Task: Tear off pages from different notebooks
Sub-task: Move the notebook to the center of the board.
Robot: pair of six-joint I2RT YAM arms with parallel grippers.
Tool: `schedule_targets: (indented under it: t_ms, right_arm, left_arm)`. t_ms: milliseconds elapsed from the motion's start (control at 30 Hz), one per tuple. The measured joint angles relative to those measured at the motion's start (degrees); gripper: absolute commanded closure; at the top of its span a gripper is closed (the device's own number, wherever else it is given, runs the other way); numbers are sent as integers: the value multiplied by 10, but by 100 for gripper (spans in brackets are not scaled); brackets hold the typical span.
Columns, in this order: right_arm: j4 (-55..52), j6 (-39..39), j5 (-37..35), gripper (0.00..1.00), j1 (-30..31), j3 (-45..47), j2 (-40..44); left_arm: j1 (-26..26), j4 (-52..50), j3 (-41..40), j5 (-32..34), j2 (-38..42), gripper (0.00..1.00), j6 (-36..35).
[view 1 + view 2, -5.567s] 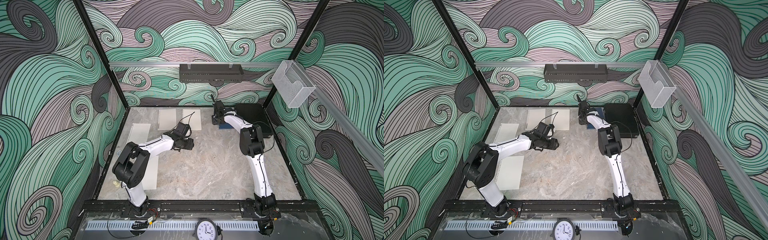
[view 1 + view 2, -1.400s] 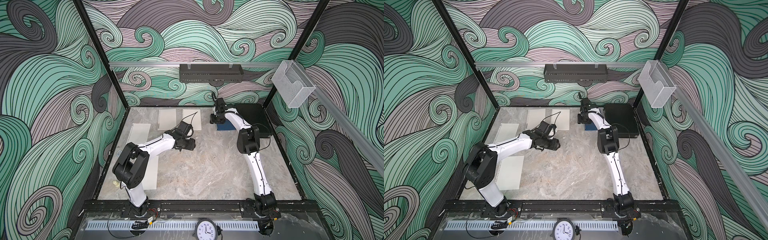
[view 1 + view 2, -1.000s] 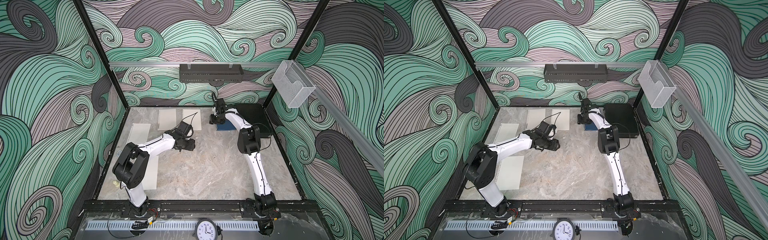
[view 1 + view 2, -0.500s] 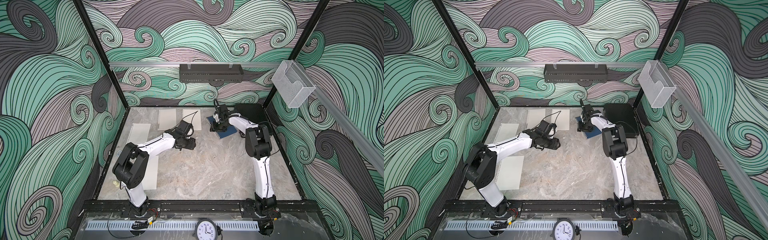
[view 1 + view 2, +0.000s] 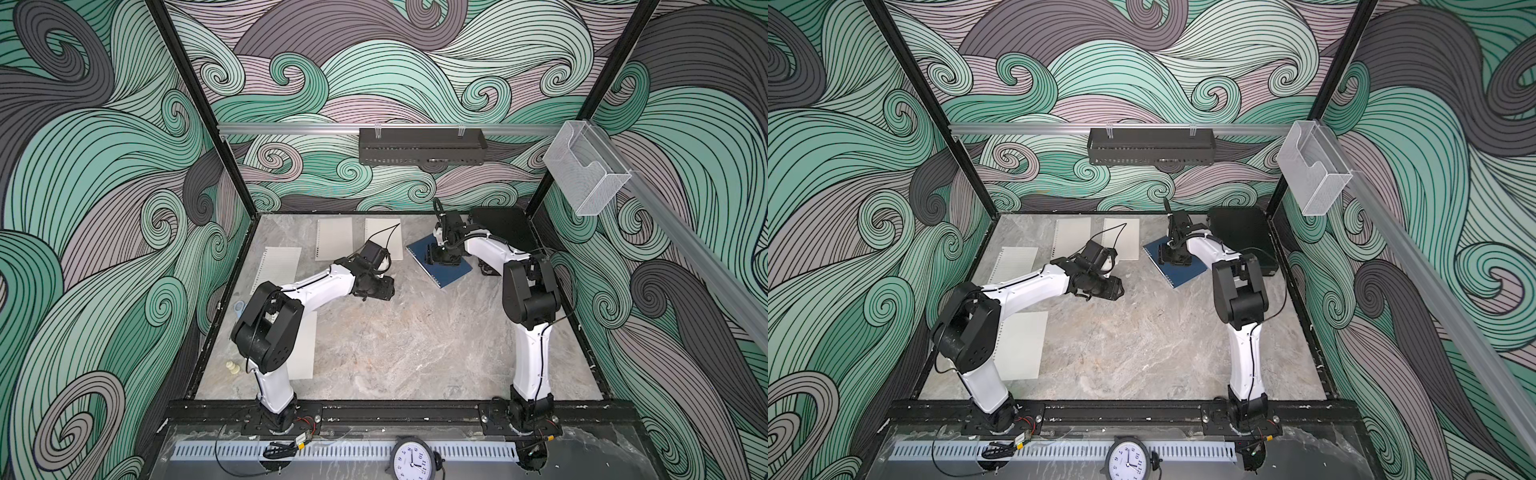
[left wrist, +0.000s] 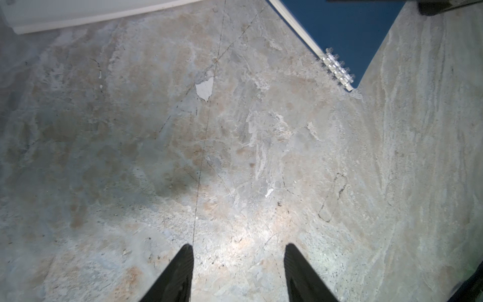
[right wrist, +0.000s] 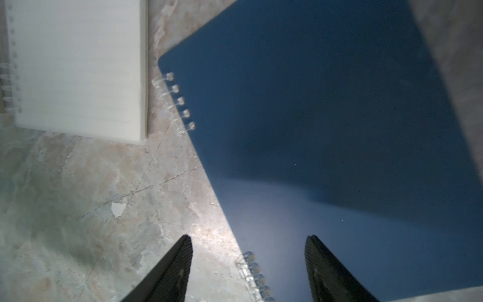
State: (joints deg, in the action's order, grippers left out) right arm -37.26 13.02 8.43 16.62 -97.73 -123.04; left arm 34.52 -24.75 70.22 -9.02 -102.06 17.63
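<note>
Presently, on the marbled desk point(image 5: 415, 340):

1. Blue notebook point(image 5: 449, 277). Closed, dark cover up, lying askew toward the back right, near the black case point(image 5: 505, 226). Its wire spiral runs along the edge facing my left arm.
2. My right end effector point(image 7: 248, 241). Directly above that notebook's spiral edge, fingers parted with nothing between them. One finger is over bare desk, the other over the cover. Whether the tips touch, I cannot tell.
3. White lined notebook point(image 7: 78, 68). Just beside the blue one's corner, apart from it. A cream notebook point(image 5: 334, 245) lies next to it along the back.
4. Loose pages, two. White lined page point(image 5: 280, 270) at the left side; cream page point(image 5: 302, 353) by my left arm's base, partly under the arm.
5. My left end effector point(image 6: 239, 248). Spread open and empty, low over bare desk, short of the blue notebook.
6. Small white paper scrap point(image 6: 205, 87). On the desk between the two end effectors.
</note>
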Motion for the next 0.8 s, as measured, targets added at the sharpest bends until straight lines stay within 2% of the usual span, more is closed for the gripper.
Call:
schedule_targets:
  t_ms: [267,300,333,433,600,800]
  right_arm:
    - [-30,-26,-31,22,-43,-119,-62]
    - [-35,-28,-34,14,-49,-130,-74]
    - [-42,-31,-35,11,-56,-141,-87]
    - [-68,-39,-35,8,-73,-180,-130]
    - [-92,-50,-30,9,-94,-202,-156]
    - [-98,-69,9,19,-98,-191,-152]
  left_arm:
    - [1,-7,19,-2,-28,44,10]
    - [1,-9,19,-2,-29,44,10]
    - [1,-10,19,-2,-29,44,10]
    - [1,-12,19,-2,-29,44,10]
    - [2,-14,26,-3,-39,44,10]
    - [2,-22,41,-4,-58,44,10]
